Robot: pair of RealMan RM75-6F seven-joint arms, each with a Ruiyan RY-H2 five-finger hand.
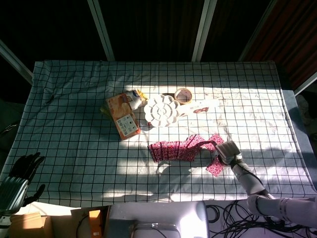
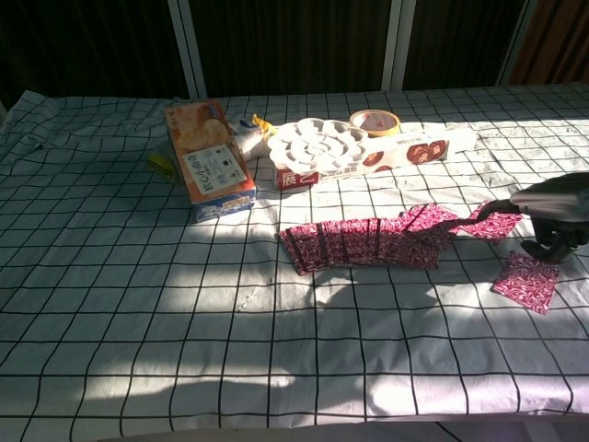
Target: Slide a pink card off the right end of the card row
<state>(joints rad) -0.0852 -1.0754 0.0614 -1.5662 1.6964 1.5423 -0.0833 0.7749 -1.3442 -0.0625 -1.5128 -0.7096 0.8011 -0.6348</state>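
A row of overlapping pink cards (image 1: 172, 149) (image 2: 366, 242) lies at mid-table. Just off its right end sits one pink card (image 1: 215, 139) (image 2: 497, 224), a little apart from the row. My right hand (image 1: 229, 150) (image 2: 558, 210) reaches in from the right; one outstretched fingertip rests on that card's far edge, and the other fingers curl down off it. Another loose pink card (image 1: 214, 167) (image 2: 525, 281) lies flat on the cloth below the hand. My left hand (image 1: 22, 174) hangs at the lower left, off the table, holding nothing, fingers apart.
Behind the row stand an orange box (image 1: 123, 117) (image 2: 210, 158), a white flower-shaped tray (image 1: 161, 110) (image 2: 317, 143), a tape roll (image 1: 184, 95) (image 2: 374, 122) and a long white box (image 1: 200, 107) (image 2: 414, 150). The checked cloth (image 1: 89, 163) covers the table.
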